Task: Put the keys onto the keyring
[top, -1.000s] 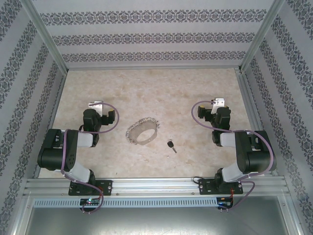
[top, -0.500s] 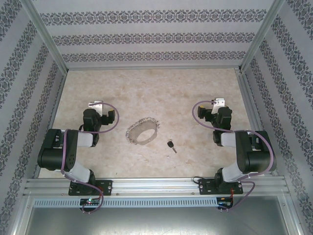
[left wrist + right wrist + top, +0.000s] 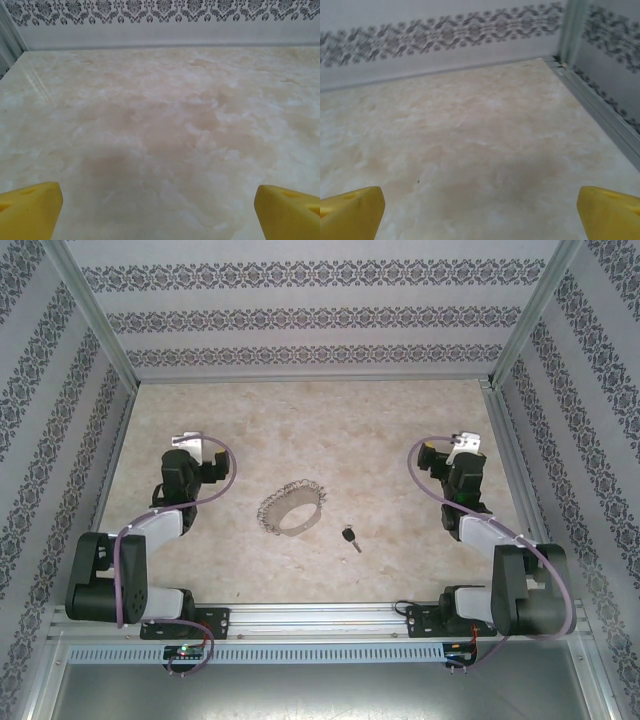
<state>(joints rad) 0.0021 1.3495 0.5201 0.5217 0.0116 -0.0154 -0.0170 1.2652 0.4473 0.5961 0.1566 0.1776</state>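
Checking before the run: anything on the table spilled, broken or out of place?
Nothing stands out. The keyring and black-headed key lie apart on the table; left gripper and right gripper are open, away from both.

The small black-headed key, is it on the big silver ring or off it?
Off. The small key with a black plastic head lies on the beige table, apart from the large silvery metal hoop.

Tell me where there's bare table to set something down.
Bare: the far table up to the back wall, and the side strips between the keyring and left gripper, the key and right gripper. Crowded: mid-table, where keyring and key lie close.
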